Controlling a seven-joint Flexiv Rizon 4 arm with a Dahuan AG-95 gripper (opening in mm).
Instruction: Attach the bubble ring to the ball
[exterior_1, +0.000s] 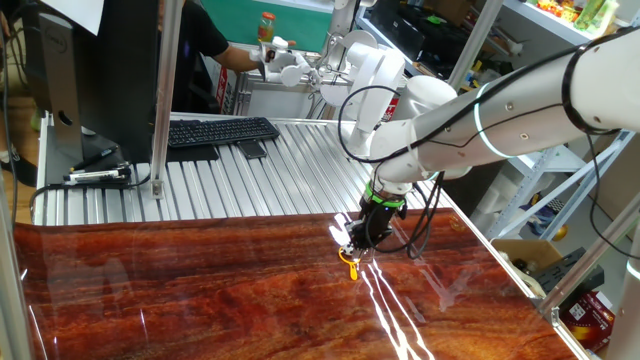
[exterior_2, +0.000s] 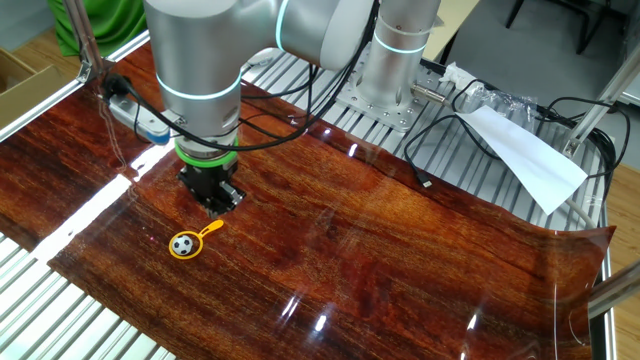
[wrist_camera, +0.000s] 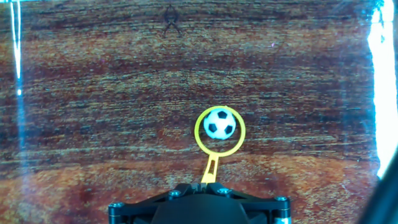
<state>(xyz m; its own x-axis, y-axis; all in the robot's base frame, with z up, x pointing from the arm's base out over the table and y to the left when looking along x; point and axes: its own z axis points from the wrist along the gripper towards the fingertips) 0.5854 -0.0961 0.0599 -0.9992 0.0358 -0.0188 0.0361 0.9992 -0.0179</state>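
Observation:
The bubble ring (wrist_camera: 210, 167) is a thin yellow-orange loop with a short handle. In the hand view the loop lies on the wood table around a small black-and-white soccer ball (wrist_camera: 220, 124). The handle runs back under the jaws of my gripper (wrist_camera: 200, 185), which are shut above its end. In the other fixed view the ball (exterior_2: 182, 243) sits inside the ring (exterior_2: 208, 230) just in front of and left of the gripper (exterior_2: 216, 208), low over the table. In one fixed view the ring (exterior_1: 349, 266) shows as an orange spot under the gripper (exterior_1: 356, 244); the ball is hidden there.
The reddish wood-grain sheet (exterior_2: 380, 250) covers the table. A power strip (exterior_2: 140, 118) lies at its far left edge. A cable (exterior_2: 430, 140) and white paper (exterior_2: 525, 150) lie on the slatted metal beyond. A keyboard (exterior_1: 220, 130) lies at the back.

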